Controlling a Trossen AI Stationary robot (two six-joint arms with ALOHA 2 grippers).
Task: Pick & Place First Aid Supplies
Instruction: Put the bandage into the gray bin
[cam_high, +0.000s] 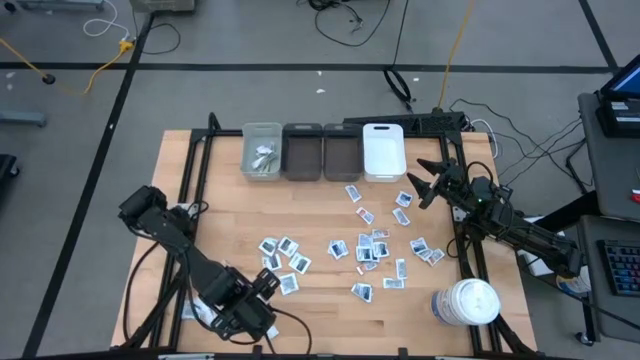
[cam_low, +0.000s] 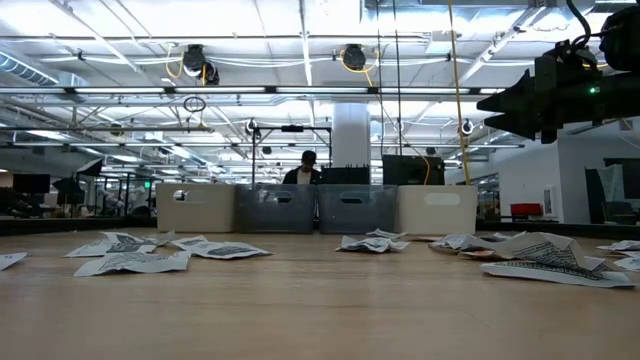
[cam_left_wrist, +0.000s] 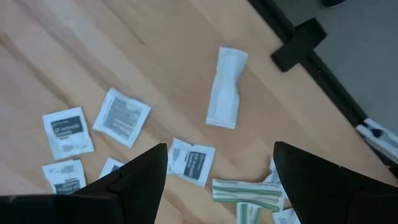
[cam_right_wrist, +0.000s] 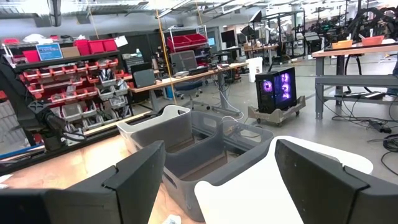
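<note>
Hovering with fingers spread above the table's (cam_high: 200, 190) near edge, the left gripper (cam_left_wrist: 221, 177) frames a printed sachet (cam_left_wrist: 192, 162) and green-striped strip (cam_left_wrist: 247, 190); right gripper (cam_high: 422, 186) spread near the bins (cam_high: 322, 152).

Worktop (cam_high: 200, 190): bare wood farther back left of centre, passable. Sachets (cam_high: 370, 245) strewn across left, centre and right. Bins (cam_high: 323, 152) line the far edge. White jar (cam_high: 465, 303) blocks the near right corner.
</note>
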